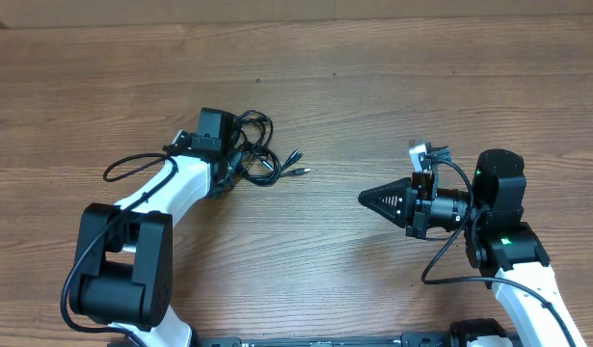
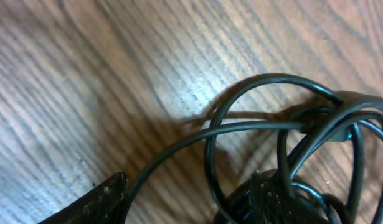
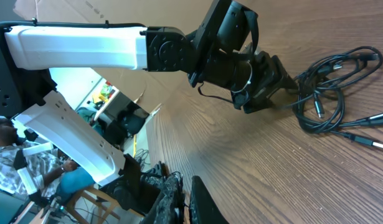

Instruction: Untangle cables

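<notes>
The left end effector (image 2: 188,193), half-open astride the knotted thin black cables (image 2: 266,78), seems poised to grasp; next it must pinch one loop.

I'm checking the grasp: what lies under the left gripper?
Black cables looped on the wooden table, strands crossing between the fingers of the left gripper. Loops cover one finger, so whether any strand is pinched can't be seen.

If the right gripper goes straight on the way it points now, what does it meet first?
Either the cables beside the left gripper or the left arm; the right gripper may pass above the cables, height unclear.
</notes>
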You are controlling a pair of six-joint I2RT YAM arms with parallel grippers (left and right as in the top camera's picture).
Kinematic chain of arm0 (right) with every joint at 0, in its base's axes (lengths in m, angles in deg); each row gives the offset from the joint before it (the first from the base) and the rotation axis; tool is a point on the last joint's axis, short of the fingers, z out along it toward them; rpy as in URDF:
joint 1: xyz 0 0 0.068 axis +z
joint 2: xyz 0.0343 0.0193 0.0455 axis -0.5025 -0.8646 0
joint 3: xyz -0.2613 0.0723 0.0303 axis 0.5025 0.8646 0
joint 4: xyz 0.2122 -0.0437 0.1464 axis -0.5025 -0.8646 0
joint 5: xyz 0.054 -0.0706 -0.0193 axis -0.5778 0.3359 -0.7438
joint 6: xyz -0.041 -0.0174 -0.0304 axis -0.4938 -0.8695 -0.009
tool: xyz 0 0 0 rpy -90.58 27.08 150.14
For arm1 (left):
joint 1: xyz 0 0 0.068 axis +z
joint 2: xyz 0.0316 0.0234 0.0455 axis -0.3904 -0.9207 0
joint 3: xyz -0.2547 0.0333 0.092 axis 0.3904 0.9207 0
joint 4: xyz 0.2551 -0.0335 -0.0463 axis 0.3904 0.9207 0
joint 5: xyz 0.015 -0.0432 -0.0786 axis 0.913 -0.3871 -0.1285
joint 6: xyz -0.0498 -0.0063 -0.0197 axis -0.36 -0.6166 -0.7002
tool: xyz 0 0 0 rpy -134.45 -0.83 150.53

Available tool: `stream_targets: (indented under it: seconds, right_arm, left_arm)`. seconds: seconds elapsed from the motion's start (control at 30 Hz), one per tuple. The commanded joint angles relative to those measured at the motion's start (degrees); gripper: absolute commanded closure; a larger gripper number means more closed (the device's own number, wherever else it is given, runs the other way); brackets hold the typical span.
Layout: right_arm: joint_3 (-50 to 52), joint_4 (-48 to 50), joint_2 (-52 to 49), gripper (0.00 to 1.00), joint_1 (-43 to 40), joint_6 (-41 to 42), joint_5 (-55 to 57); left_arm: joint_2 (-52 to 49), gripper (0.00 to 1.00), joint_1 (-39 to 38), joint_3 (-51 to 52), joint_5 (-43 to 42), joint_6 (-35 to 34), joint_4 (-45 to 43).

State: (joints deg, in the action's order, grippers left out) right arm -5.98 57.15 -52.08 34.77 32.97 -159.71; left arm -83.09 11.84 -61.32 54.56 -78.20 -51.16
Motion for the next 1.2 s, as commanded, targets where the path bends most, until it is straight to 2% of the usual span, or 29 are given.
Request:
stream_targets:
  seconds: [0.0, 0.07, 0.17, 0.3, 0.4, 0.43, 0.5, 0.63, 0.67, 0.83, 0.93, 1.0, 1.07, 1.17]
  right_arm:
    - [-1.4, -0.1, -0.1, 0.96, 0.2, -0.2, 0.2]
    - [-1.4, -0.1, -0.1, 0.96, 0.2, -0.2, 0.2]
    - [-1.4, -0.1, -0.1, 0.96, 0.2, -0.2, 0.2]
    - [-1.4, -0.1, -0.1, 0.96, 0.2, -0.3, 0.5]
    - [-1.4, -0.1, -0.1, 0.96, 0.2, -0.5, 1.1]
    - [-1.4, -0.1, -0.1, 0.96, 0.2, -0.5, 1.1]
    - [-1.4, -0.1, -0.1, 0.96, 0.2, -0.5, 1.0]
    - [-1.4, -0.1, -0.1, 0.96, 0.2, -0.5, 1.0]
    - [-1.4, -0.1, -0.1, 0.96, 0.2, -0.5, 1.0]
    - [-1.4, -0.1, -0.1, 0.96, 0.2, -0.4, 1.0]
    - [-1.4, -0.1, -0.1, 0.96, 0.2, -0.5, 1.0]
    - [-1.4, 0.0, -0.1, 0.96, 0.2, -0.5, 1.1]
    - [-1.4, 0.0, -0.1, 0.96, 0.2, -0.5, 1.5]
    - [-1.4, 1.1, -0.1, 0.96, 0.2, -0.4, 1.4]
  left_arm:
    - [-2.3, 0.41, 0.0, 0.0, 0.4, -0.7, -0.3]
    - [-2.4, 0.52, 0.0, 0.0, 1.6, -0.2, 0.1]
    - [-2.4, 0.53, 0.0, 0.0, 1.5, 0.5, 0.6]
    - [-2.4, 0.59, -0.2, 0.0, 1.4, 1.8, 1.7]
    - [-2.4, 0.76, -0.1, 0.0, 1.0, 5.0, 2.0]
    - [-2.4, 0.89, -0.1, 0.0, 1.0, 6.3, 3.1]
    - [-2.4, 0.96, -0.1, 0.0, 1.0, 6.2, 4.3]
    - [-2.4, 0.96, -0.1, 0.0, 0.5, 6.3, 5.4]
    - [-2.4, 0.96, -0.1, 0.0, -0.9, 8.2, 5.6]
    - [0.0, 0.96, 0.0, -1.3, -9.0, 25.5, 5.6]
    - [5.1, 0.96, 0.0, -3.3, -14.2, 40.2, 5.5]
    - [10.7, 0.96, -0.1, -5.7, -21.2, 55.2, 5.6]
    - [16.4, 0.96, -0.2, -7.7, -28.6, 67.3, 6.2]
    - [24.9, 0.96, -0.2, -9.9, -34.3, 76.0, 6.6]
